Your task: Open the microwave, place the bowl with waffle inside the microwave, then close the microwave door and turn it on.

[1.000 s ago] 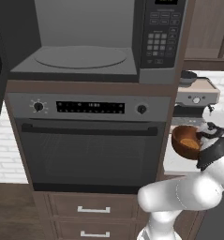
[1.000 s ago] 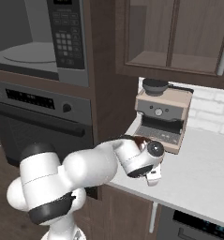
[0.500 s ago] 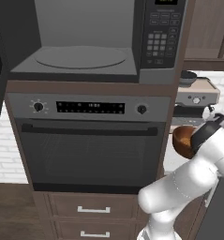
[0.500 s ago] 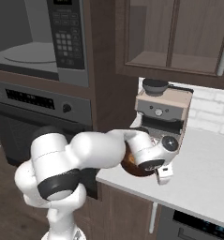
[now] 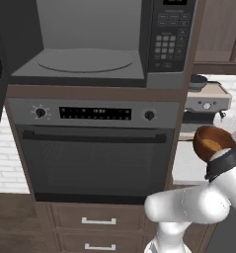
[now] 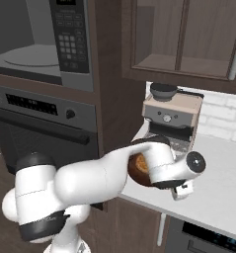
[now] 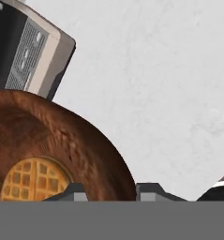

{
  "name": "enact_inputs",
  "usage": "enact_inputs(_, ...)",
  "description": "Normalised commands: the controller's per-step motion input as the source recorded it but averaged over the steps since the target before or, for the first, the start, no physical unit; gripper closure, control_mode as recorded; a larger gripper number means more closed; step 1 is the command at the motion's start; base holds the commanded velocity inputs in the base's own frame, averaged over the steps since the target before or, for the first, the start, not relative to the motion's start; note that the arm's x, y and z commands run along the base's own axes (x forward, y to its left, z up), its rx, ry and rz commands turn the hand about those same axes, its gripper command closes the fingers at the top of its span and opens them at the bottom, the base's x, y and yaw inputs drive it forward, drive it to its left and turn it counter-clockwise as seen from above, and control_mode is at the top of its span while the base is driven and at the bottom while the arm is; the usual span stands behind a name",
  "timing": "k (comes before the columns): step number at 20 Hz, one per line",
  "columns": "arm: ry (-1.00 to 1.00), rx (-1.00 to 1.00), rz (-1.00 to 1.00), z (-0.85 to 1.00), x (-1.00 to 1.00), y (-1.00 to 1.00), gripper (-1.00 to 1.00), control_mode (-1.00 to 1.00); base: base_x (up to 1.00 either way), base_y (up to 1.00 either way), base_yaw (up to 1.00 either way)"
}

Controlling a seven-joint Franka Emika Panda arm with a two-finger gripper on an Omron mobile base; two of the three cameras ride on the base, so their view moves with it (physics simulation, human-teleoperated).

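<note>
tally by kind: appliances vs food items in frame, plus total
Appliances: 4, microwave, oven, coffee machine, dishwasher
Food items: 1, waffle
Total: 5

Since a second ago the pincer (image 7: 108,190) has closed from wide open onto the rim of the bowl (image 5: 212,142). The bowl now rides higher and tilted in the left base view, and the arm has swung further over the counter (image 6: 223,188).
</note>
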Motion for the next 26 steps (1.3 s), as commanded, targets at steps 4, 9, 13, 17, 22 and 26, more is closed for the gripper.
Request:
enact_inputs(4,-0.16,0.00,-0.04,0.55,-0.27,0.09,1.00,-1.00,0.00,0.00,0.00)
enact_inputs(9,-0.09,0.00,-0.07,0.73,-0.47,0.09,1.00,-1.00,0.00,0.00,0.00)
enact_inputs(13,-0.01,0.00,-0.03,0.75,-0.71,0.10,1.00,-1.00,0.00,0.00,0.00)
enact_inputs(17,-0.02,0.00,0.00,0.77,-0.74,0.17,1.00,-1.00,0.00,0.00,0.00)
enact_inputs(22,-0.04,0.00,0.00,0.60,-0.88,0.44,1.00,-1.00,0.00,0.00,0.00)
enact_inputs(26,-0.11,0.00,0.00,0.59,-0.74,0.64,1.00,-1.00,0.00,0.00,0.00)
